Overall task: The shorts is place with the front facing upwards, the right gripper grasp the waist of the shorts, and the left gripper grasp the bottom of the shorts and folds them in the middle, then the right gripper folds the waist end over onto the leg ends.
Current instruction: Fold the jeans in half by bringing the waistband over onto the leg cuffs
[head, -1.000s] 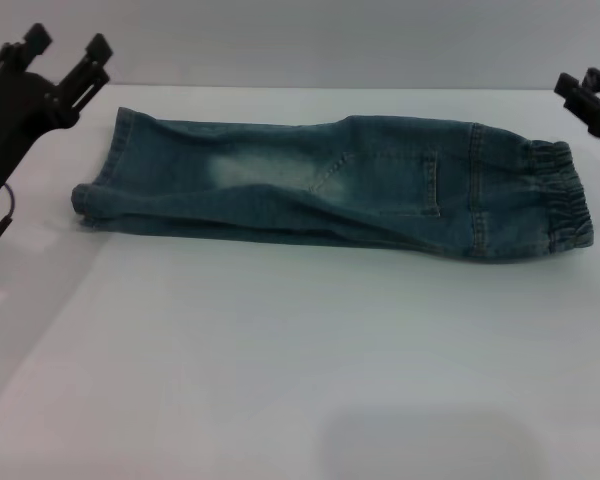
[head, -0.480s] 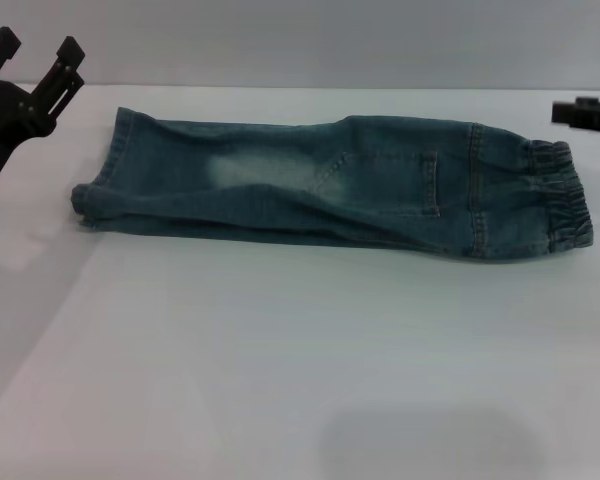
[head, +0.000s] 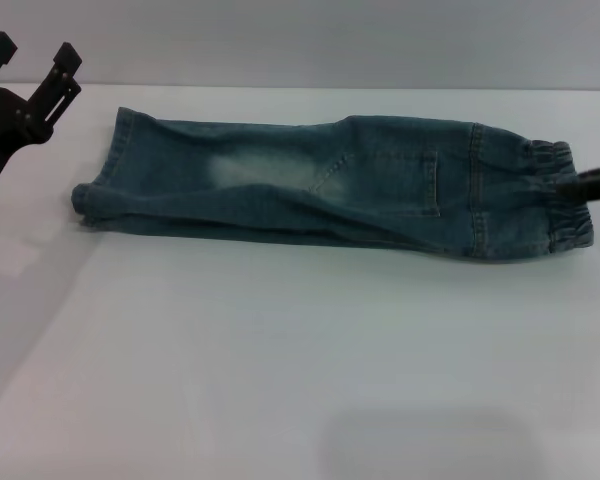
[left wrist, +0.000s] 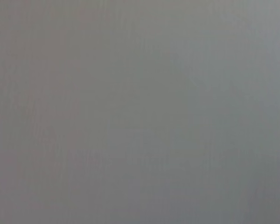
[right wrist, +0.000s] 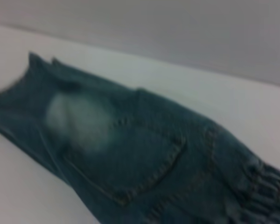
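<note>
The shorts (head: 330, 185) lie on a pale surface (head: 300, 360), already folded lengthwise into one long band that runs across the head view. They are blue-green denim with a pale faded patch (head: 260, 165) on the upper leg, a stitched patch pocket (head: 405, 180) nearer the middle and a curved seam between the two. The gathered elastic waist (head: 565, 200) lies at the robot's right, and the leg ends (head: 105, 185), straight stitched hems, lie at the robot's left, stacked one on the other.

The left gripper (head: 30, 65) is raised beside the leg ends, clear of the cloth, its two black fingers (head: 62, 62) spread apart and holding nothing. The right gripper (head: 595, 185) reaches in from the edge of the head view and is still above the waist; only a dark tip shows, so whether its fingers are spread or closed cannot be told.

The right wrist view looks along the shorts (right wrist: 130, 154) from the waist end. The left wrist view shows only plain grey.
</note>
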